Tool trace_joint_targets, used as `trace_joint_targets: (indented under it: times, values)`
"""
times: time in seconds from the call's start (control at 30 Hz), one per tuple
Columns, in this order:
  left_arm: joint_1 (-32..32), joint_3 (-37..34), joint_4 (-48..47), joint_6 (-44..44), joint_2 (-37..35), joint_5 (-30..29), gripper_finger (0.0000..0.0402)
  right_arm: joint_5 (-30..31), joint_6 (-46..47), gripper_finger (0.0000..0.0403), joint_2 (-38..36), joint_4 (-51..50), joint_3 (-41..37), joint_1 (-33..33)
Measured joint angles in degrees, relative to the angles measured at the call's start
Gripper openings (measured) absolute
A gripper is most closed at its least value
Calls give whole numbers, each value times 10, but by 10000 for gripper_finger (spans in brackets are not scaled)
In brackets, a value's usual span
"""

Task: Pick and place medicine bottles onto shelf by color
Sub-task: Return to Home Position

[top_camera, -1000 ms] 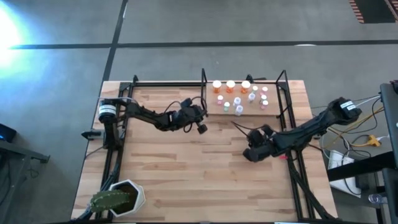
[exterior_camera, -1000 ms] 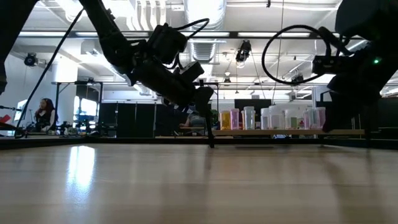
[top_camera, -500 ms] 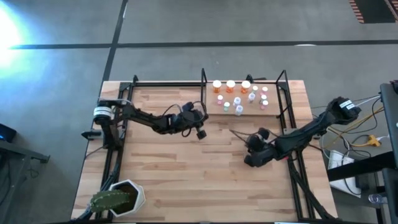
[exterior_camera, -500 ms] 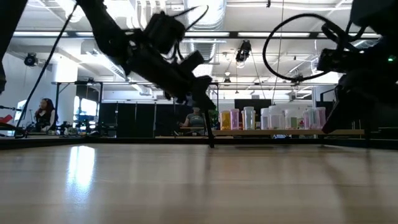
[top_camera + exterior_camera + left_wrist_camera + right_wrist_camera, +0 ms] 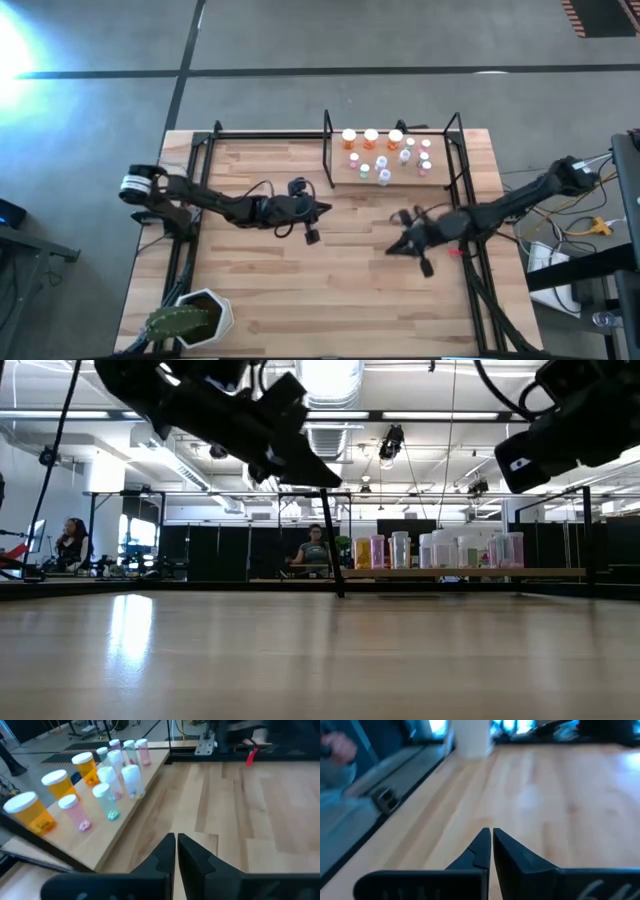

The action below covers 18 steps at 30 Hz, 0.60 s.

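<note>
The medicine bottles (image 5: 385, 155) stand upright in a cluster on the shelf (image 5: 400, 180), a light-wood panel framed by black rods at the table's far right. Three are orange with white caps (image 5: 31, 812); the smaller ones have white tops on green, pink or bluish bodies (image 5: 107, 800). The low view shows the bottles (image 5: 440, 550) in a row on the panel (image 5: 450, 572). My left gripper (image 5: 322, 208) hovers mid-table, on the near-left side of the shelf, shut and empty (image 5: 176, 840). My right gripper (image 5: 392, 249) hovers nearer than the shelf, shut and empty (image 5: 491, 835).
A white pot with a green cactus (image 5: 190, 318) sits at the table's near left corner, and the right wrist view shows the white pot (image 5: 470, 737). Black frame rods (image 5: 328, 150) run round the table's sides. A small red object (image 5: 455, 252) lies by the right arm.
Both arms have lifted, rising high in the low view. My left gripper has drawn back from the shelf toward the near edge, its arm stretching out higher across the table. My right gripper has moved slightly toward the near edge. The bottles have stayed put.
</note>
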Motion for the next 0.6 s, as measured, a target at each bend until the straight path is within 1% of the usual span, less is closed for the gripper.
trace_joint_targets:
  times: [0.13, 0.27, 0.37, 0.47, 0.53, 0.6]
  values:
    - [-1, -34, 2, -16, -42, 0, 3, -1, 14, 9, -122, -15, -48, -55]
    - [1, -88, 21, -25, -93, 2, 3, -5, 34, 9, -224, -60, -81, -85]
    - [3, -132, 56, -26, -134, 3, 3, -10, 38, 9, -281, -77, -97, -88]
    - [11, -177, 69, -30, -186, 5, 3, -25, 32, 9, -323, -80, -115, -87]
    - [24, -206, 68, -40, -225, 25, 3, -34, 32, 9, -343, -93, -120, -87]
    - [44, -232, 71, -41, -265, 66, 3, -39, 32, 9, -364, -104, -122, -87]
